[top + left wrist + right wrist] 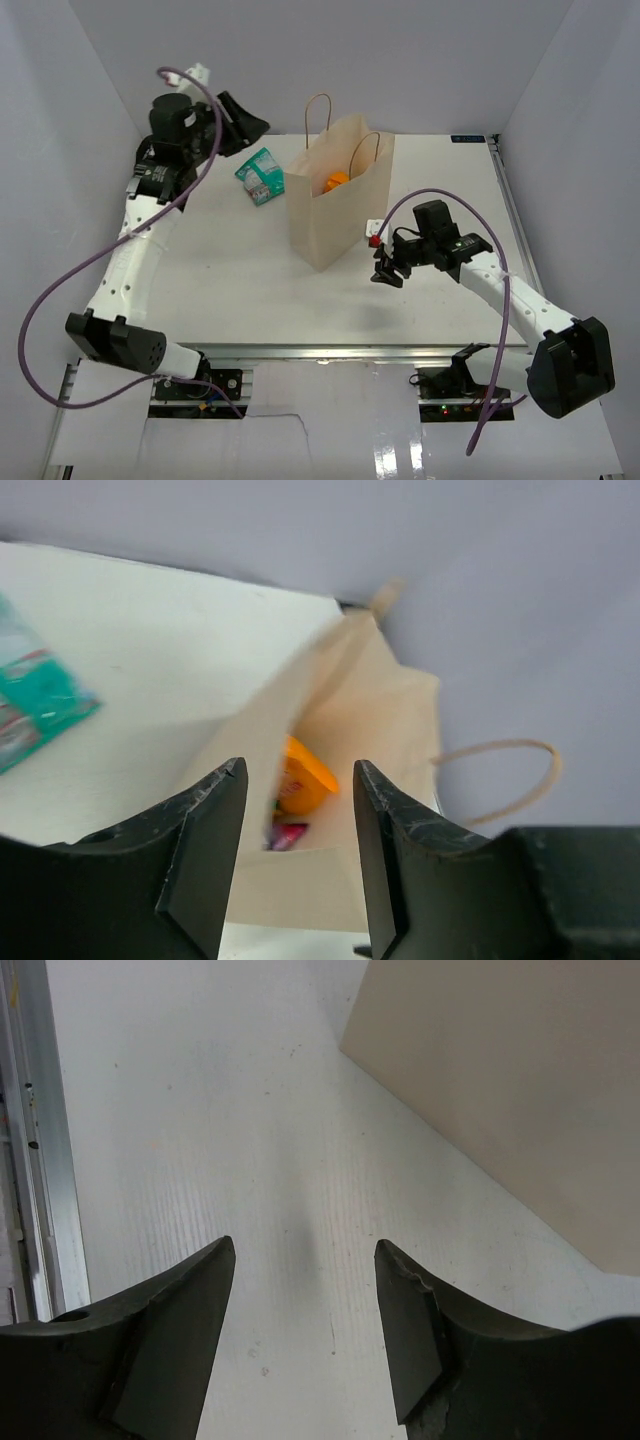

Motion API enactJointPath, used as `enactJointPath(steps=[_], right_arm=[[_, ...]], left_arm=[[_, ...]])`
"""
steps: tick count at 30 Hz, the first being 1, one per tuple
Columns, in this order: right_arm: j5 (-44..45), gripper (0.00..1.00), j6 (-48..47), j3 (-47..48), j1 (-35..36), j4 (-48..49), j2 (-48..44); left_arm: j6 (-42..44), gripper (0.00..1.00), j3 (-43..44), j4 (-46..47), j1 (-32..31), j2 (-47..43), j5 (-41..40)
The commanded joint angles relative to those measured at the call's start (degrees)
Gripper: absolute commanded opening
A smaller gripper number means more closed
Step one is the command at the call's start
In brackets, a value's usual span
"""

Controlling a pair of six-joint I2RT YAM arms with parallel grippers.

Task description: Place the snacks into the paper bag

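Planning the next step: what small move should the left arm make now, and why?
Probably swing the left pincer away from the paper bag toward the teal-green packet: its jaws stand open and empty, and that packet lies outside the bag.

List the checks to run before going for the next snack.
1. paper bag upright, mouth open: ok.
2. orange-yellow pouch inside the bag: ok.
3. teal-green packet bagged: not ok, it lies on the table left of the bag.
4. purple packet located: ok, inside the bag.
5. left jaws apart, nothing between them: ok.
6. right jaws apart, nothing between them: ok.
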Motion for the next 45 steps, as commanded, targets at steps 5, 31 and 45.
enactJointPath(steps=[5,31,45], right_arm=[[-3.5,0.66,4.1,1.8,-2.9,1.1,-0.2],[-10.7,0.72,11.6,7.1,-12.1,-0.9,0.4],[-17.1,0.74,11.7,19.1,-15.8,-0.2,4.6]], left_arm=[[-11.8,0.69,-18.3,7.3,17.4,-5.2,-2.0],[29.4,0.77,-16.5,41.6,21.9,35.9,4.5],[33.9,0.52,-5.8,41.6,21.8,47.6,10.4]])
